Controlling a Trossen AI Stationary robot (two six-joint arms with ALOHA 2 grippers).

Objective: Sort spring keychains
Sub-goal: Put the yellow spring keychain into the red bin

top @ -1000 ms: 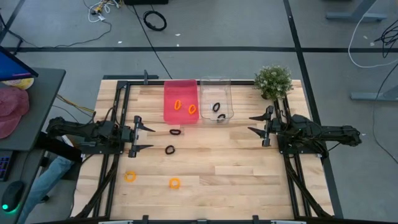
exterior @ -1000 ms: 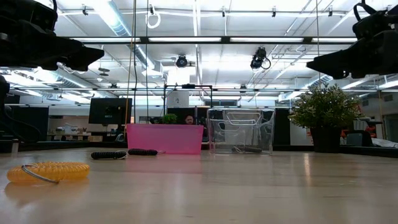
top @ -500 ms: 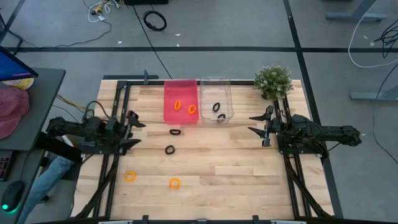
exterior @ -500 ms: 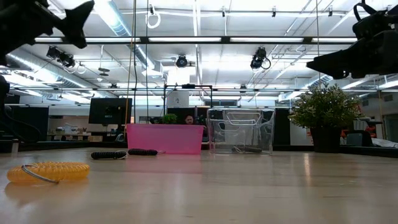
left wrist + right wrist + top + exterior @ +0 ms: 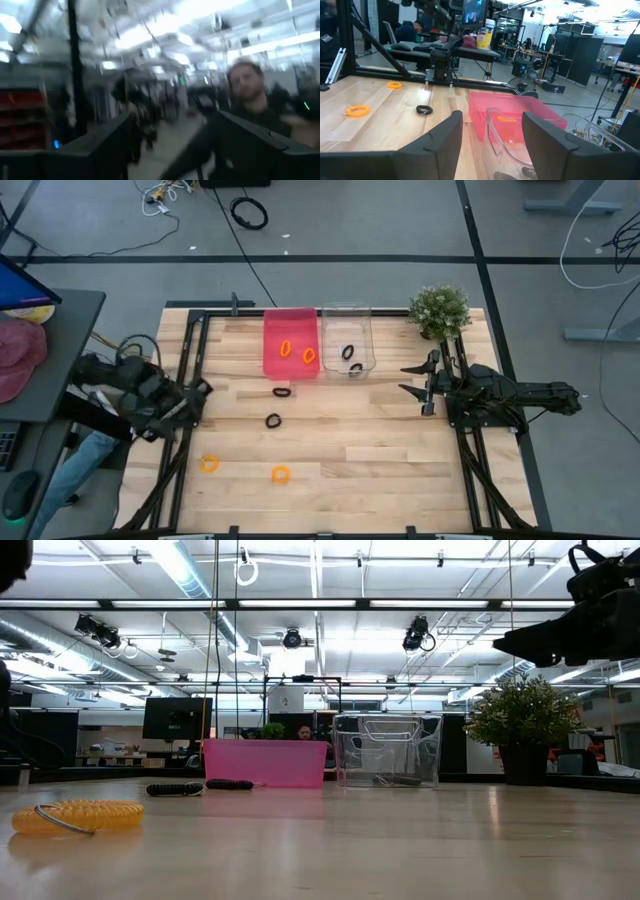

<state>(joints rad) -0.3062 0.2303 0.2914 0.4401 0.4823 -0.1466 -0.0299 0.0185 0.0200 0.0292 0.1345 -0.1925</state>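
Two orange spring keychains [image 5: 209,464] [image 5: 281,474] lie flat near the table's near edge. Two black ones [image 5: 282,391] [image 5: 273,420] lie near the bins. Two orange keychains [image 5: 286,348] [image 5: 309,356] are in the pink bin [image 5: 270,330]. Two black ones [image 5: 348,352] [image 5: 356,368] lie in the clear bin [image 5: 368,330]. My left gripper [image 5: 200,392] sits at the table's left edge, tipped up and open [image 5: 175,115], its wrist view showing only the room. My right gripper [image 5: 425,380] hovers open at the right, facing the bins [image 5: 491,116].
A potted plant [image 5: 439,310] stands at the far right corner, just beyond my right gripper. Black frame rails [image 5: 190,350] run along the table's sides. Bare wood lies between the arms. A blurred person [image 5: 247,90] shows in the room beyond.
My left arm has drawn back toward the table's left edge, and its gripper has tipped upward and turned, rising out of the low view. The keychains and bins have stayed where they were.
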